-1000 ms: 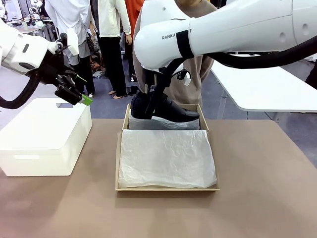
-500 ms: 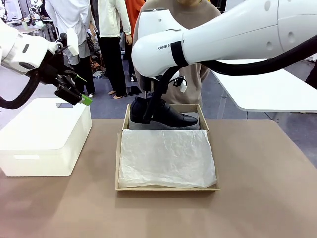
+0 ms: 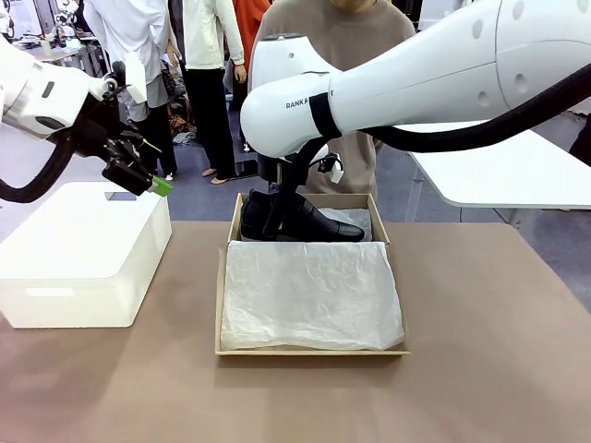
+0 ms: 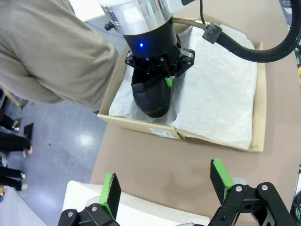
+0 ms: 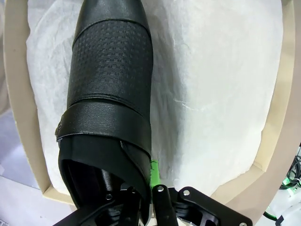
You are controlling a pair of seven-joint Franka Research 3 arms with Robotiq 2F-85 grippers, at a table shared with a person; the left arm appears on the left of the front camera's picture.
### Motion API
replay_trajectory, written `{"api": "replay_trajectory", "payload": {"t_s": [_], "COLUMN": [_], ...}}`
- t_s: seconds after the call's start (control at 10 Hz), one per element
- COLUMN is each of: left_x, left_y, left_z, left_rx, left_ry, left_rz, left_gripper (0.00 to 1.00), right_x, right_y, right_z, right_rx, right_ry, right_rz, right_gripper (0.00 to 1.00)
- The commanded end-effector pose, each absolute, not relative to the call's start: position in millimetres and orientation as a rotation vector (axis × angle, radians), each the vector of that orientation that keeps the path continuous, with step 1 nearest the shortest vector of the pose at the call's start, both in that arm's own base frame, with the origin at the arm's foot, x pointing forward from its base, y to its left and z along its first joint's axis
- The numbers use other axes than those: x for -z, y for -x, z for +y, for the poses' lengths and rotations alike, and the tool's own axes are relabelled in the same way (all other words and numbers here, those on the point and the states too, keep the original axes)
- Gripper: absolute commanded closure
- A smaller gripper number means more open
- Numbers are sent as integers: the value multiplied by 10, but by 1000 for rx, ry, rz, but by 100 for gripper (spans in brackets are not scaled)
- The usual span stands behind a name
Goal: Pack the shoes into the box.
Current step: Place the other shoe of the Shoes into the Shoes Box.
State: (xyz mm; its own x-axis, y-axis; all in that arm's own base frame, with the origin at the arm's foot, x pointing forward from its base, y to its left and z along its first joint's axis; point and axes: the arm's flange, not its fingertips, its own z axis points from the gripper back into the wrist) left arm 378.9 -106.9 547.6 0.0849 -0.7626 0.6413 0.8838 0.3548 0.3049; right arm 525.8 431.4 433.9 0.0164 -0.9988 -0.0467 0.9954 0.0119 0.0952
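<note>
Right wrist view: at bottom centre, my right gripper (image 5: 146, 188) is clamped shut on the heel rim of one shoe (image 5: 110, 66). The shoe runs up the frame's left-centre over the tissue (image 5: 211, 94) in the box (image 5: 14, 94). Step: placing. Next: seat it flat, then release.

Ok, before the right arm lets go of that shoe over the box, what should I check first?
1. Grip: the right gripper is shut on the heel collar of the shoe: ok.
2. Placement: the shoe is within the walls of the box, above the tissue paper: ok.
3. Support: sole resting on the tissue: cannot tell.
4. Other arm: the left gripper is open, apart from the box, above the white bin: ok.
5. Person: the sleeve is close beside the box, with no hand inside it: ok.
</note>
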Motion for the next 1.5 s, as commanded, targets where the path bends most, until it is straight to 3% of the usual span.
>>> {"api": "replay_trajectory", "payload": {"t_s": [0.0, 1.0, 1.4], "left_x": [-5457, -5457, -5457], "left_y": [-3813, -3813, -3813], "left_z": [-1054, -1054, -1054], "left_rx": [1253, 1253, 1253], "left_ry": [195, 195, 195], "left_rz": [-838, -838, -838], "left_gripper": [0, 0, 0], "right_x": [-4315, -4128, -4433], "right_y": [-5318, -5354, -5277], "right_z": [4326, 4366, 4284], "right_rx": [1569, 1582, 1588], "right_ry": [-119, -73, -86], "right_rz": [-91, -10, 31], "right_gripper": [100, 100, 21]}}
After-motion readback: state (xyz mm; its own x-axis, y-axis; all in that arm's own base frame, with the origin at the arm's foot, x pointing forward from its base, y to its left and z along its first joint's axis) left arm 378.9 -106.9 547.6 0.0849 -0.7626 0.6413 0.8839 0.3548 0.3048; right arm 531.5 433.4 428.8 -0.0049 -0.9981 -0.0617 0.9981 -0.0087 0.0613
